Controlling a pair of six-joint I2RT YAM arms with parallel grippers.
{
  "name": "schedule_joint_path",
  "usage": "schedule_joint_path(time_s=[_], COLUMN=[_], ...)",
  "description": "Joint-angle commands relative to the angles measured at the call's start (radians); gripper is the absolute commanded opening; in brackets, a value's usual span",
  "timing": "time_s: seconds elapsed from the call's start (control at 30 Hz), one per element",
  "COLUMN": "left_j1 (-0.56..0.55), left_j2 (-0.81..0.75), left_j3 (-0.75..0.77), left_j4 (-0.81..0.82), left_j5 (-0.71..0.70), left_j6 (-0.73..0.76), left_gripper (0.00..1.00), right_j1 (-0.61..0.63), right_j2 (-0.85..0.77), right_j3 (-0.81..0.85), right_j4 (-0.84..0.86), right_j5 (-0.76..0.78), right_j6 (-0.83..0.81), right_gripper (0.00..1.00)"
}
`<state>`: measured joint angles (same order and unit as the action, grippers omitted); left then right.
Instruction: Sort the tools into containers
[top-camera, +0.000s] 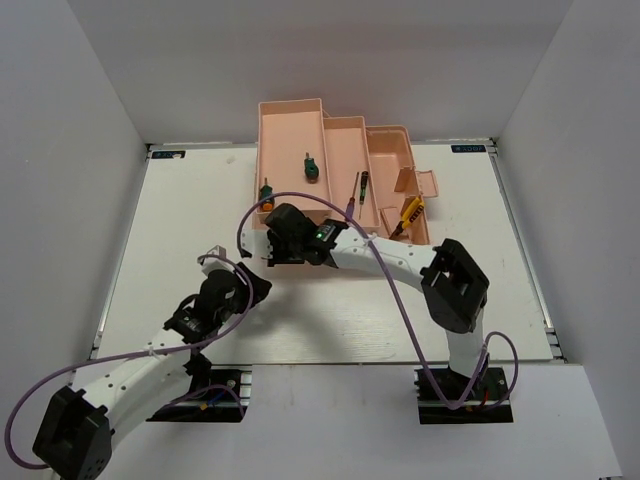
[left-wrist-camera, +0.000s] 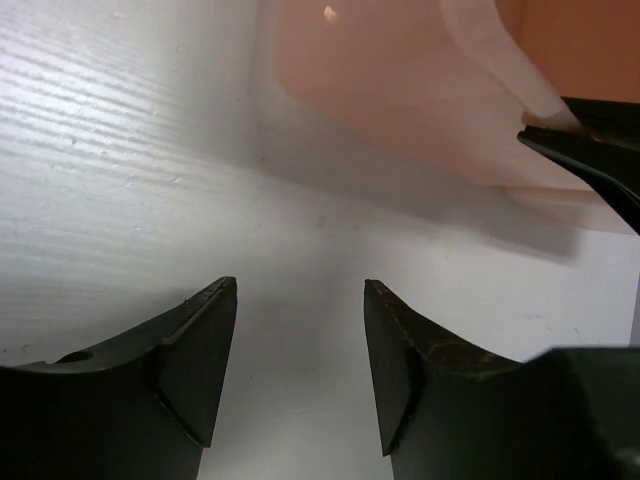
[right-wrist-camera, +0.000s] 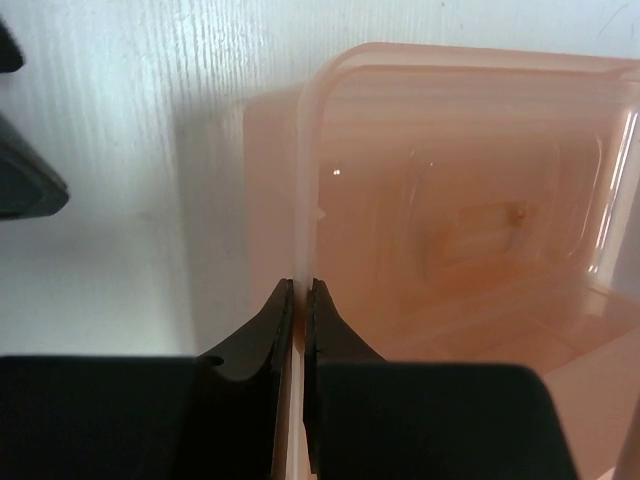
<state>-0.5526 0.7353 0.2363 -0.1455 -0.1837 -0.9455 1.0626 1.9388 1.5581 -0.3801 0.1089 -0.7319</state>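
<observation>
Toolbox (top-camera: 290, 105) near-left tray wall (right-wrist-camera: 300, 180) pinched between the right gripper's (right-wrist-camera: 299, 300) closed fingers, running straight ahead of them; left gripper (left-wrist-camera: 298, 290), released, hovers just left.

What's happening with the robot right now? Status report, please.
Right claw shut on toolbox wall. Left claw open, empty, above table. Green screwdriver lies in a tray. No obstruction seen.
</observation>
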Motion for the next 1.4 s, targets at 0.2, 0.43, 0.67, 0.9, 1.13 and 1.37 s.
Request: schedule_joint_path(time_s=[0.2,0.43,0.67,0.9,1.13,1.37], left_j1=[0.002,0.002,0.022,0.063,0.131,0.184], left_j2=[-0.05,0.002,0.228,0.456,0.602,0.671], left_j3=[-0.051,-0.106,-0.088,0.01,0.139,0.161], left_j4=[0.089,0.194,0.478,0.701,0.77,0.848], left_j5=[0.01,-0.011,-0.011,0.007,0.067,0.131], left_j6=[0.091,0.113,0.103,0.073,0.01,-0.044], left_gripper=[0.44,0.37,0.33,0.37,0.6,0.61], right_j1=[-0.03,-0.059,-0.084,-0.095,-0.104,-0.11], right_j2=[-0.192,-0.256,-0.302,-0.328,-0.345,-0.363], right_j3=[0.114,0.105,0.062,0.04,0.026,0.008], right_j4=[-0.045,-0.089,-0.105,-0.123,-0.137,-0.149], right_j5=[-0.009,-0.038,-0.058,-0.098,-0.135,-0.153], right_j6=[0.057,0.109,0.138,0.17,0.196,0.21], right_gripper=[0.0,0.0,0.0,0.0,0.0,0.0])
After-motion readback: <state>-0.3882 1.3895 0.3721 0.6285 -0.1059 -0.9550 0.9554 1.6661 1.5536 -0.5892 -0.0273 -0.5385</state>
